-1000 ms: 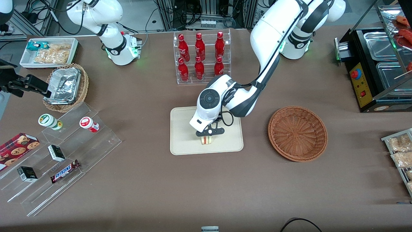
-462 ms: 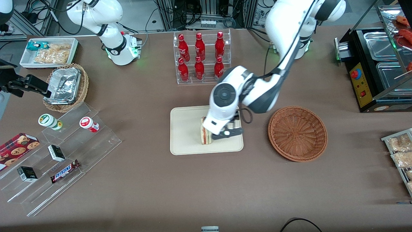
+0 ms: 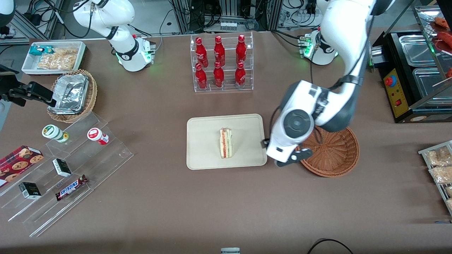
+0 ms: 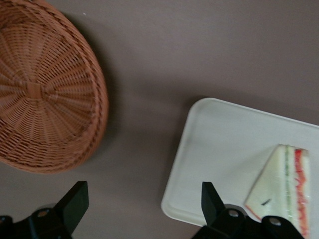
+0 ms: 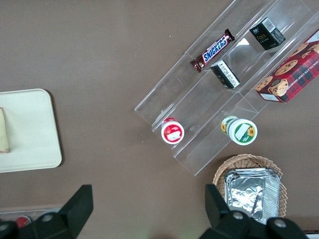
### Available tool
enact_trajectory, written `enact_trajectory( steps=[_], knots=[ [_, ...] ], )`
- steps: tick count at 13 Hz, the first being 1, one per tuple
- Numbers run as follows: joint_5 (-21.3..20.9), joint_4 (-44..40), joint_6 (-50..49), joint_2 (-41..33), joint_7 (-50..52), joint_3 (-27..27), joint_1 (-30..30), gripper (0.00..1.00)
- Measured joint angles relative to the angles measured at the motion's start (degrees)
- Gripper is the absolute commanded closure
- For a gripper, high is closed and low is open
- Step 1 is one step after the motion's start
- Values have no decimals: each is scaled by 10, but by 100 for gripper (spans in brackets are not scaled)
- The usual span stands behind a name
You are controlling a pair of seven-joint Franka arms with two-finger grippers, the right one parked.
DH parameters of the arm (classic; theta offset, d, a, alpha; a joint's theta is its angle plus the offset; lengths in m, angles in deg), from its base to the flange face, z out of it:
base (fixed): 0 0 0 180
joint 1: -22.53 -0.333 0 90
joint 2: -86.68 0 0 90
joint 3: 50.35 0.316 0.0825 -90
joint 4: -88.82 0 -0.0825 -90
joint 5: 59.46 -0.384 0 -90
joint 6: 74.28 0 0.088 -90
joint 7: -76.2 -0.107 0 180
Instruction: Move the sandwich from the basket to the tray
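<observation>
Evidently the delivery is done: the sandwich (image 3: 225, 143) lies on the tray (image 3: 204, 155), roughly in its middle, cut edge with the red and green layers facing up, free of any grip. The basket (image 3: 335, 155) beside the tray holds nothing that can be seen. The gripper (image 3: 287, 160) hangs above the bare strip of desk (image 3: 212, 204) between tray and basket, its fingers (image 4: 212, 201) spread wide and carrying nothing — the wrist view shows the tray's corner and the basket's rim between them.

What seems left is a clean retreat. Done well, the arm would rise before travelling sideways, so that no finger clips the tray's low rim or the basket's woven edge — a nudge to the tray could shift the sandwich. Keeping the fingers apart and clear of the tray's nearest corner looks like the safe course.
</observation>
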Motion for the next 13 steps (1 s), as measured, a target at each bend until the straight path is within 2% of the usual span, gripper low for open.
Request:
enact_trajectory(
  steps=[4, 8, 11, 13],
  knots=[
    [0, 80, -7, -78, -97, 2, -55, 0],
    [-12, 161, -24, -185, -201, 2, -109, 0],
    [-22, 177, -59, -245, -280, -52, -200, 0],
    [-37, 177, -79, -276, -330, -74, -240, 0]
  ],
)
